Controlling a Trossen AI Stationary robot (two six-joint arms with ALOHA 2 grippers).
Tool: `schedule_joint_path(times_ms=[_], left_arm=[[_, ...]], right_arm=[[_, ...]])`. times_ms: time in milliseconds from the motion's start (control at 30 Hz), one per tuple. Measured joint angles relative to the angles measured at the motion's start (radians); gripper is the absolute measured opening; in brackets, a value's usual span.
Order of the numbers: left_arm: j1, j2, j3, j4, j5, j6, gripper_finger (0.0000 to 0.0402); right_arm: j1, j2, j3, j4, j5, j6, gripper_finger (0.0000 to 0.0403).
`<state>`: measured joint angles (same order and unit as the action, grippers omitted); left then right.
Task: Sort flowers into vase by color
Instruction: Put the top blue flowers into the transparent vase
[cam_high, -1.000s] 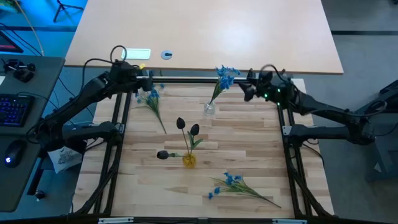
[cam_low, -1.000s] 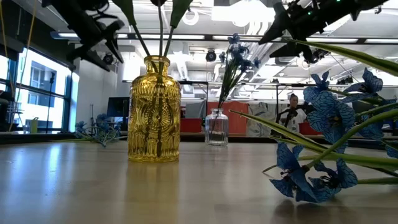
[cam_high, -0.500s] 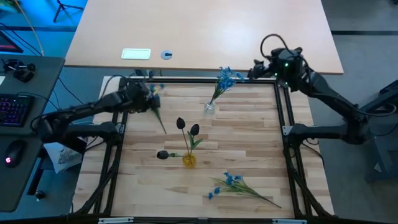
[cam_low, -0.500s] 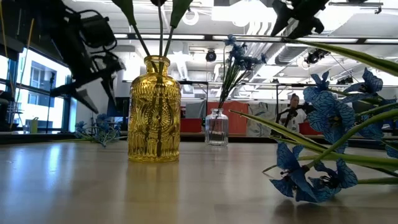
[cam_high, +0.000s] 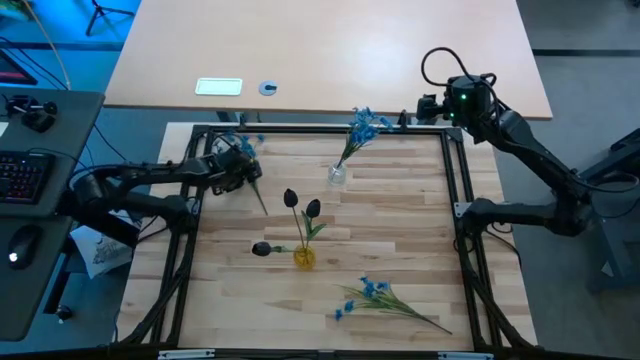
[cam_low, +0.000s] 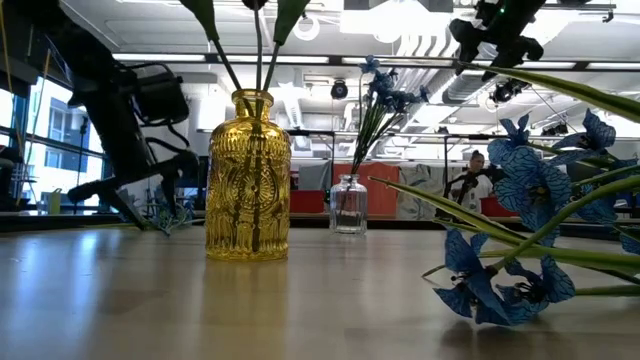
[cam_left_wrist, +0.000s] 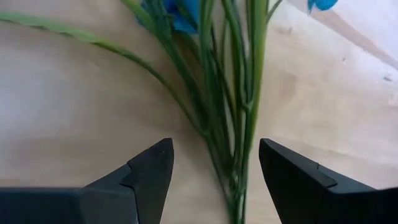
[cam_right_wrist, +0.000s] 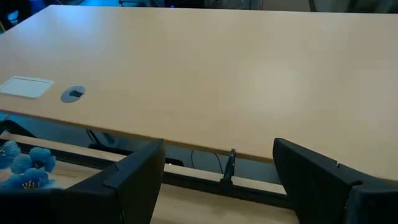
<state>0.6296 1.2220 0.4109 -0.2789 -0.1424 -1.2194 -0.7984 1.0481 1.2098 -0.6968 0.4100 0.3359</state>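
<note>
A blue-blossom spray lies on the table near its far left corner, its green stems flat on the wood. My left gripper is low over it and open, one finger on either side of the stems; no touch shows. A clear glass vase holds a blue spray. The gold vase holds three black buds. A second blue spray lies on the table. My right gripper hangs open and empty, high at the far right corner.
A black metal frame borders the wooden work surface. Beyond its far edge stands a second tabletop with a white card and a small round object. In the low view the near blue spray fills the right foreground. A person is far behind.
My left gripper has come down from above the far left corner to just over the stems of the blue spray lying there. My right gripper has risen and drawn back from the glass vase toward the far right corner. No flower has moved.
</note>
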Motion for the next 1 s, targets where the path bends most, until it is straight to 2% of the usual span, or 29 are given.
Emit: schedule_joint_path(times_ms=[267, 367, 433, 600, 633, 800, 1000], left_arm=[[0.04, 0.106, 0.008, 0.057, -0.007, 0.008, 0.0224], [0.053, 0.121, 0.008, 0.066, -0.01, 0.044, 0.0204], [0.059, 0.123, 0.008, 0.061, -0.01, 0.056, 0.0171], [0.063, 0.127, 0.0, 0.058, -0.016, 0.119, 0.0028], [0.063, 0.124, -0.001, 0.07, -0.016, 0.126, 0.0017], [0.064, 0.04, 0.016, 0.117, 0.001, 0.206, 0.0007], [0.055, -0.169, 0.103, 0.173, -0.014, 0.367, 0.0003]], right_arm=[[0.0, 0.0, 0.0, -0.003, -0.045, -0.002, 0.0293], [0.0, 0.0, 0.0, -0.009, -0.052, 0.003, 0.0293], [0.0, 0.0, 0.0, -0.016, -0.053, 0.003, 0.0293], [0.0, 0.0, 0.0, -0.029, -0.074, 0.004, 0.0293], [0.0, 0.0, 0.0, -0.029, -0.086, 0.004, 0.0293], [0.001, 0.0, 0.0, -0.029, -0.142, 0.004, 0.0293], [0.005, 0.0, 0.0, -0.024, -0.269, 0.009, 0.0293]])
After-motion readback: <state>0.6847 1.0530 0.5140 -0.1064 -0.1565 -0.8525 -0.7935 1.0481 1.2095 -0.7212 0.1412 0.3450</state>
